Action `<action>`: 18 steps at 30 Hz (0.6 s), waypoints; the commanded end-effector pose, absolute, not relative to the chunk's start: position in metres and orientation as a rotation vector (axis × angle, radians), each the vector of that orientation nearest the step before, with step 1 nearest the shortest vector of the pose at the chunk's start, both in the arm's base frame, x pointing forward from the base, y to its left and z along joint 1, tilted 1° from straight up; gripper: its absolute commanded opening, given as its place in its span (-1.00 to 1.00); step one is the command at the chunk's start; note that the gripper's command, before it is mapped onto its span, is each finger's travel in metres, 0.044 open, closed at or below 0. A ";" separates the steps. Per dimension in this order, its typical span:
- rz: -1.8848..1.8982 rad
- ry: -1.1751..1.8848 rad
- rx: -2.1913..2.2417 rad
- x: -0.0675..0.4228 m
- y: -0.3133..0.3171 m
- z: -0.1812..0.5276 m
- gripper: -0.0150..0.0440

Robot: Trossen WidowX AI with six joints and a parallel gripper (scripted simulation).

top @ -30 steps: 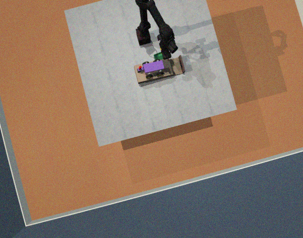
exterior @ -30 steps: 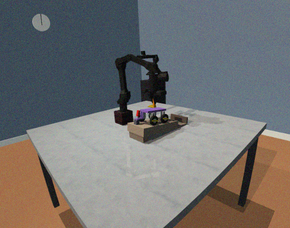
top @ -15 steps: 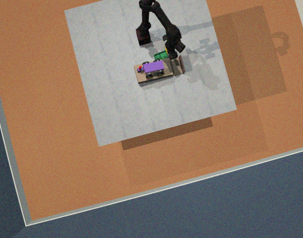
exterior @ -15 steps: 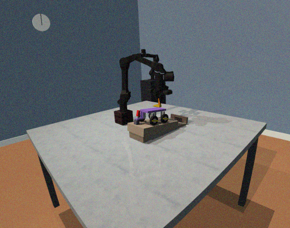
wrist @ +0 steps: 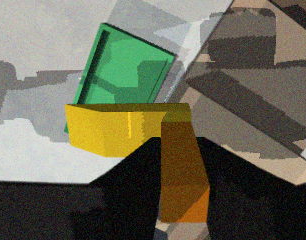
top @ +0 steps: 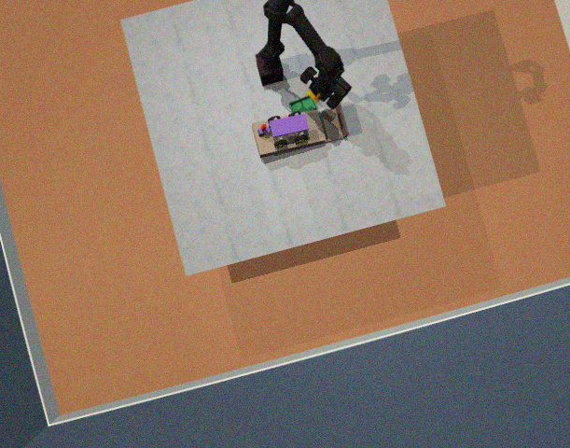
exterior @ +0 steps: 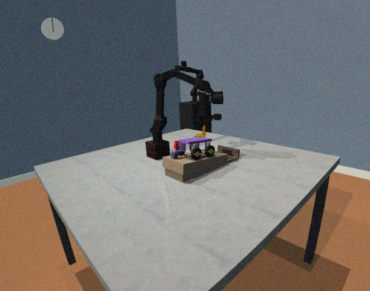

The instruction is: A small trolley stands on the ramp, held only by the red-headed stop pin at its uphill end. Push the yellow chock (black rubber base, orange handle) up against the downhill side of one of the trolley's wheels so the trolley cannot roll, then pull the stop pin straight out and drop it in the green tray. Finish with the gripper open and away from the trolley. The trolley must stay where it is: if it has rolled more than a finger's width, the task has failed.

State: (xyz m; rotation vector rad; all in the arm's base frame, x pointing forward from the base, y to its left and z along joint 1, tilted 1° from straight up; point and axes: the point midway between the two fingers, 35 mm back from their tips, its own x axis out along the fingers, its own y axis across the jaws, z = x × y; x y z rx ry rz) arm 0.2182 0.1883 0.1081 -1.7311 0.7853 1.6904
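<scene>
Above the green tray (wrist: 125, 70) hangs the gripper (wrist: 180, 200) — clamped on the chock (wrist: 118, 127) — trolley (top: 288, 125) nearby.

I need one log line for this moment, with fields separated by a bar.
gripper: shut on chock handle | chock: lifted, over green tray | trolley: on ramp, not chocked | pin: in place

arm (exterior: 158, 103): raised, elbow bent | gripper (exterior: 203, 127): pointing down; clamped on chock handle (wrist: 183, 170)
</scene>
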 end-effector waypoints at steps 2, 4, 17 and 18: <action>1.810 0.659 -1.868 0.219 0.189 0.108 -0.49; 1.854 0.608 -1.917 0.219 0.189 0.108 -0.49; 2.130 0.225 -2.215 0.218 0.191 0.108 -0.49; 2.151 0.192 -2.236 0.218 0.191 0.108 -0.49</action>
